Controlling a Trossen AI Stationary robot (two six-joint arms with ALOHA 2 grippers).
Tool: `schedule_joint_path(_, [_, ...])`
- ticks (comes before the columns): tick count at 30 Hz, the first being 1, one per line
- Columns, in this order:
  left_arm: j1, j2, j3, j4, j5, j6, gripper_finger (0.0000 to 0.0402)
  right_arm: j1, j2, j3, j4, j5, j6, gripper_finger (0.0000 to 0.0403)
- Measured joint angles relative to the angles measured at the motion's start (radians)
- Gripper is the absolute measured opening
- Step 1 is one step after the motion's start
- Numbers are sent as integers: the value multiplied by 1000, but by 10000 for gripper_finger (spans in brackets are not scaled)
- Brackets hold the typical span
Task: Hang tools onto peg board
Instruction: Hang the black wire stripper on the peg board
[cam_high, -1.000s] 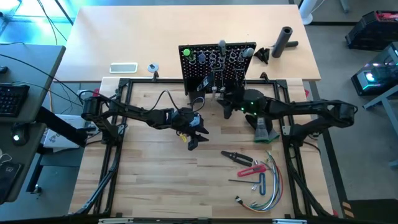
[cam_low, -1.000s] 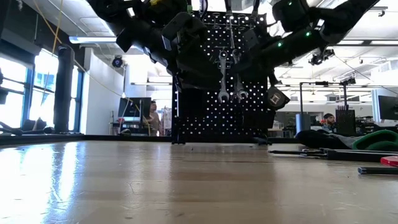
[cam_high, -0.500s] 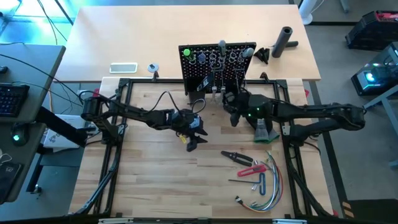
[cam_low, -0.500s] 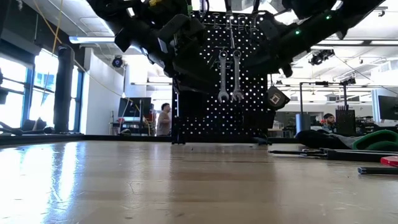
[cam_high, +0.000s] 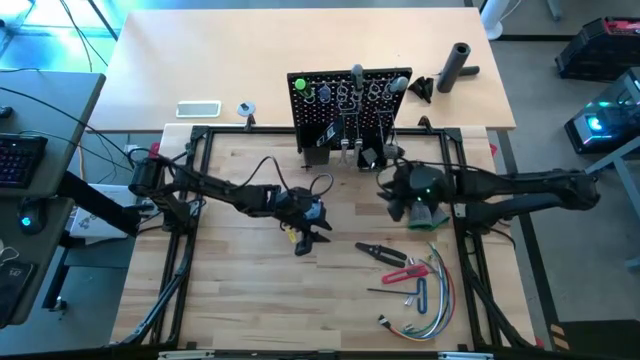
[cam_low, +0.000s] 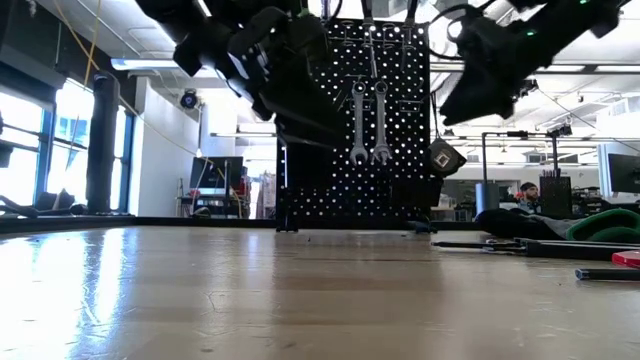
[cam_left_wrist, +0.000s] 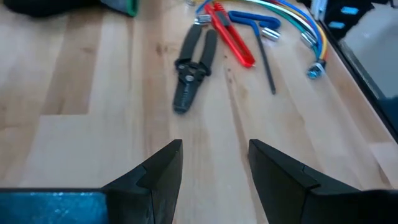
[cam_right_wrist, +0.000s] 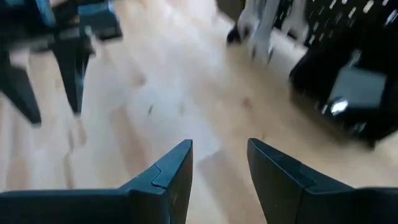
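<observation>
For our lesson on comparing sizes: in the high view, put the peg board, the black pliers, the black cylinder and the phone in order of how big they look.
1. peg board
4. black pliers

black cylinder and phone: look alike, so unranked.

Bright, even overhead light falls on the bench (cam_high: 250, 290) with soft shadows; the low view is backlit by glaring windows, silhouetting the peg board (cam_low: 352, 130); the right wrist view is motion-blurred; the left wrist view is slightly soft.
</observation>
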Motion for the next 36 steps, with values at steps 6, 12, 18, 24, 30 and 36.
schedule_joint_path(6, [-45,0,0,4,-1,49,176,124,1,0,-97,-92,57,149])
schedule_joint_path(12, [-79,16,0,36,-4,76,176,289,28,0,-103,-117,119,149])
schedule_joint_path(18, [-97,92,-1,120,-6,76,176,443,104,-1,-99,-72,213,149])
schedule_joint_path(24, [-99,181,-1,209,-39,76,176,558,241,-2,-81,-66,297,149])
schedule_joint_path(30, [-97,259,-1,339,-67,75,176,631,386,-2,-50,-38,358,149])
schedule_joint_path(36, [-97,332,-1,468,-83,76,176,660,478,-2,-27,9,403,149])
